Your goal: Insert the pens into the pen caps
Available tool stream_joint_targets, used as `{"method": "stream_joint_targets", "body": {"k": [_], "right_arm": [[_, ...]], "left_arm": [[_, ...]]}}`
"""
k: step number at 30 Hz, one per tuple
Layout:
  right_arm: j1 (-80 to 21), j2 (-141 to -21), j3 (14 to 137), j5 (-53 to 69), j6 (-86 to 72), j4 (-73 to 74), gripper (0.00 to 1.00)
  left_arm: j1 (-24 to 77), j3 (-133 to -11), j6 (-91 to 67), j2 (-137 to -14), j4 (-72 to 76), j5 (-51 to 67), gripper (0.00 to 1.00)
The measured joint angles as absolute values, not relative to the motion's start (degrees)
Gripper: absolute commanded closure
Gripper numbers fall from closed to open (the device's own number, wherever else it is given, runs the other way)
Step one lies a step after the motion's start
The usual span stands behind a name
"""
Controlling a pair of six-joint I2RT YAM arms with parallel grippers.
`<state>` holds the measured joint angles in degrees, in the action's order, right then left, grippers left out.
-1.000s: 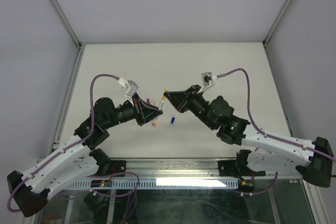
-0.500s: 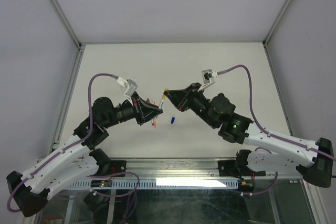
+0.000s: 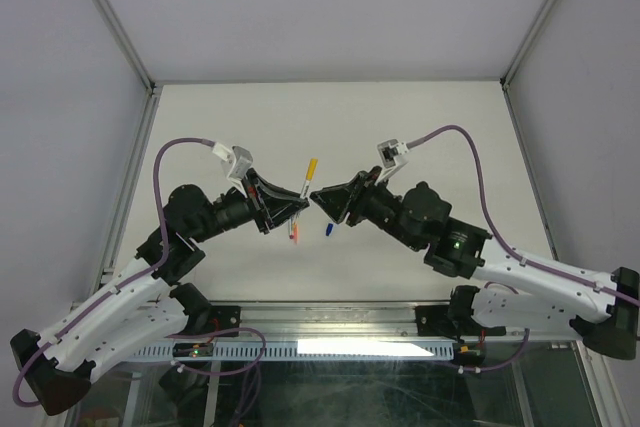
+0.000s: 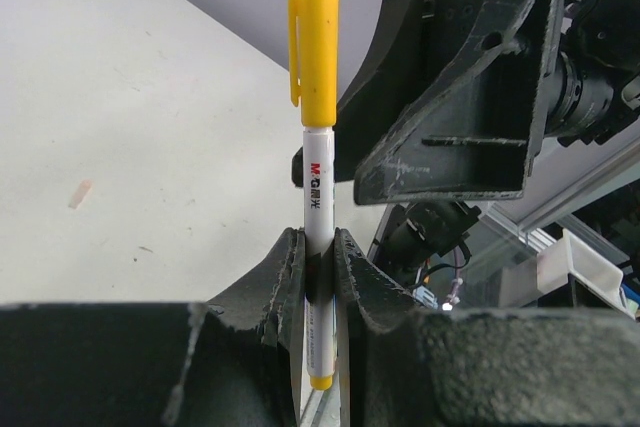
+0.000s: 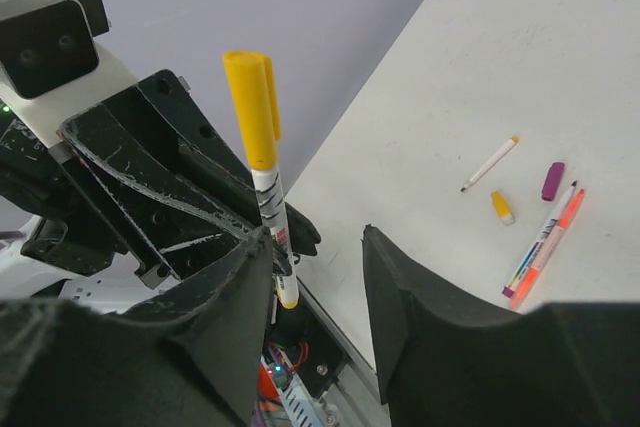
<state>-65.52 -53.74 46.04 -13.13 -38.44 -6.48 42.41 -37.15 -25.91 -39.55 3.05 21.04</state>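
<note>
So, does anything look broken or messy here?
Nothing looks broken. The yellow pen stands straight in the left gripper, cap on. The only mess: an orange-ended pen, a purple cap and a yellow cap lying loose on the table.

Your left gripper [image 3: 299, 201] is clamped on the yellow-capped pen [image 4: 318, 187]. Both fingers [image 4: 283, 267] press the white barrel, which stands upright between them, capped end above the tips. Your right gripper [image 3: 317, 196] has its jaws apart with nothing between the fingers [image 5: 385, 257]; its tips face the left gripper's tips and sit just beside them, the pen off to one side of its gap, not inside it. Left arm [image 3: 110, 302] and right arm [image 3: 530, 269] are both bent at the elbow, forearms angled inward so the wrists point at each other.
</note>
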Motion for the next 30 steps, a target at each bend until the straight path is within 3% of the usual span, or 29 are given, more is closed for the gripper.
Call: {"method": "stream_joint_targets", "body": {"k": [6, 15, 22, 26, 30], "right_arm": [[-65.49, -49.91, 47.94, -16.53, -35.75, -2.72, 0.40], [-64.84, -55.02, 60.27, -20.49, -33.04, -0.08, 0.38], [-63.66, -60.10, 61.84, -19.29, -33.28, 1.69, 0.51], [-63.22, -60.97, 61.84, -17.41, -33.61, 2.09, 0.53], [-63.07, -60.97, 61.84, -15.77, -33.80, 1.83, 0.67]], "left_arm": [[42.41, -37.34, -25.91, -39.40, 3.03, 21.08, 1.00], [42.41, -37.47, -25.93, -39.40, 3.03, 21.43, 1.00], [42.41, -37.50, -25.91, -39.42, 3.03, 21.82, 1.00], [42.41, -37.58, -25.91, -39.42, 3.03, 22.35, 1.00], [42.41, -37.78, -25.91, -39.53, 3.05, 22.65, 1.00]]}}
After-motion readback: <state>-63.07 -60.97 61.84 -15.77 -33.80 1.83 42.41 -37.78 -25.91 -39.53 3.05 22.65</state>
